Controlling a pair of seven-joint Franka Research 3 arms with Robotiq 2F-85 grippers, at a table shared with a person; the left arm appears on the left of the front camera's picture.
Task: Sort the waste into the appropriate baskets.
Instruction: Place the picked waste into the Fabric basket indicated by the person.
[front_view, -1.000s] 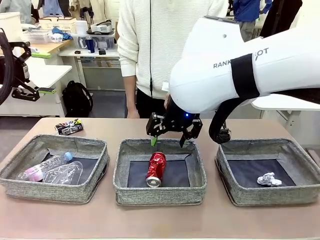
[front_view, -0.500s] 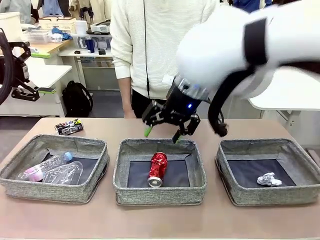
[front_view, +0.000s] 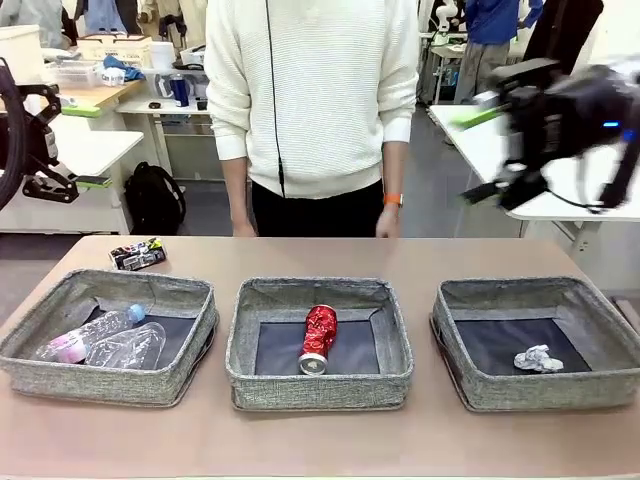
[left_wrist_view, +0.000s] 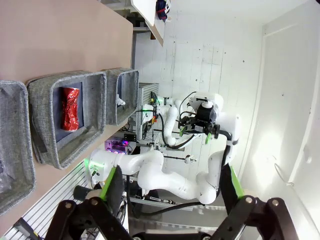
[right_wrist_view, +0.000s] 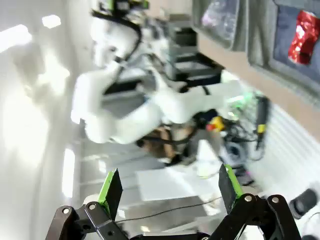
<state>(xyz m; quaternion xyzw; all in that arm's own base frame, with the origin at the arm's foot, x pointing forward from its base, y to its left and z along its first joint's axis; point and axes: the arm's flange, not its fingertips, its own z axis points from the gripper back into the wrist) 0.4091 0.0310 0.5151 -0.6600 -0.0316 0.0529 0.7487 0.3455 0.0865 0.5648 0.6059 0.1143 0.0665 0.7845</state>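
The crushed red can (front_view: 318, 338) lies in the centre basket (front_view: 320, 392), bottle (front_view: 88, 335) and plastic cup (front_view: 132, 348) share the lower-left basket (front_view: 108, 382), and the paper ball (front_view: 537, 358) sits lower right: sorted by material, I judge. A black can (front_view: 137, 254) waits on the counter (front_view: 320, 440), upper left. The right pincer (front_view: 492, 150), blurred at upper right, gapes wide and empty; the left pincer (left_wrist_view: 170, 187) likewise.

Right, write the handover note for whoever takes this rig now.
Left gripper: open, empty, raised clear of the table.
Right gripper: open, empty, up at the right, blurred by motion.
Left basket: clear bottle with blue cap and clear plastic cup.
Middle basket: crushed red can.
Right basket: crumpled white paper ball.
Left to do: the crushed black can lies on the table behind the left basket; it likely belongs with the red can.
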